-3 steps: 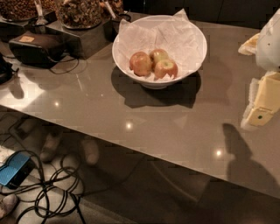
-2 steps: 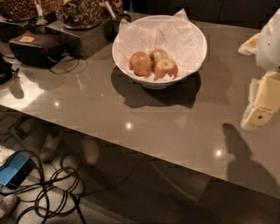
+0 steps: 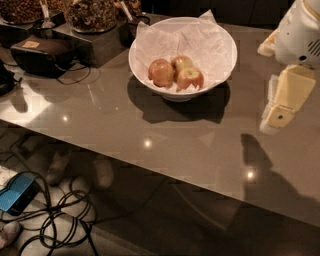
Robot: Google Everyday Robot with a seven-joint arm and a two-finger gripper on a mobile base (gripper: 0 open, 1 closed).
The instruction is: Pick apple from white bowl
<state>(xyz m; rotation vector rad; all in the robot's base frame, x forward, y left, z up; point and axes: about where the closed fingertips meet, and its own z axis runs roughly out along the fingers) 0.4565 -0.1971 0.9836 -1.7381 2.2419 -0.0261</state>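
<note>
The white bowl (image 3: pixel 175 94) stands on the grey table, at the back centre, lined with crinkled white paper. Three apples lie in it. The apple (image 3: pixel 183 63), small, pale yellow-green with a pink blush, is at the back, touching the other two. A bigger reddish-orange apple (image 3: pixel 160 72) lies to its left, and a red apple with a green dimple (image 3: pixel 191 78) in front on the right. My gripper (image 3: pixel 274 121), cream-coloured under a white arm, hangs above the table at the right, apart from the bowl and holding nothing.
A black device (image 3: pixel 37 55) with a cable and containers of snacks (image 3: pixel 92 12) stand at the table's back left. The table's front edge (image 3: pixel 150 172) runs diagonally. Below it, cables (image 3: pixel 60 225) and a blue object (image 3: pixel 17 192) lie on the floor.
My gripper has shifted slightly left and back, toward the bowl. The bowl and the apples have not moved.
</note>
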